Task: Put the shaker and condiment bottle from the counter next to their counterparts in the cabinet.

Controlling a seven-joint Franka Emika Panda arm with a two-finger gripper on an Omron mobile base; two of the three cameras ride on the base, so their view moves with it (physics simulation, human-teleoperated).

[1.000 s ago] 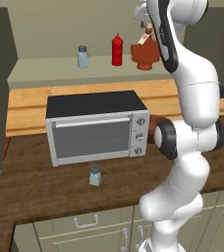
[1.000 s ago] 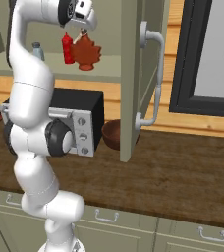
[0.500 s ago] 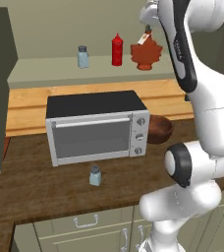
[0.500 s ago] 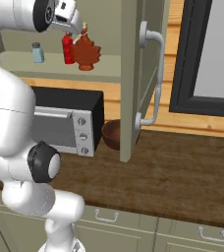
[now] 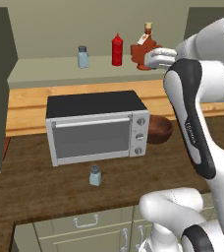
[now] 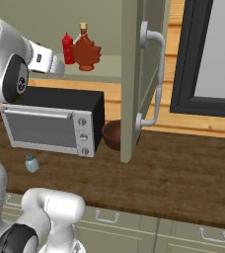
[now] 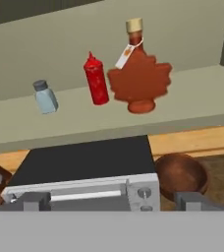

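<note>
On cabinet shelf [image 5: 45,74]: maple-leaf condiment bottle [image 7: 139,78] upright beside red squeeze bottle [image 7: 97,79], our gripper [image 7: 106,201] released, empty. Shaker [image 5: 95,175] on counter [image 5: 45,182], far below hand, before toaster oven [image 5: 97,127]; we reach down.

A dark wood-grain worktop [image 5: 45,182] runs over pale olive drawers [image 6: 134,232] with metal handles. A silver toaster oven [image 5: 97,127] with a black top sits on it, a brown bowl [image 5: 159,129] just right of it. Far right, a dark-framed window [image 6: 208,54] rises above a tan wooden ledge [image 6: 198,121].
</note>
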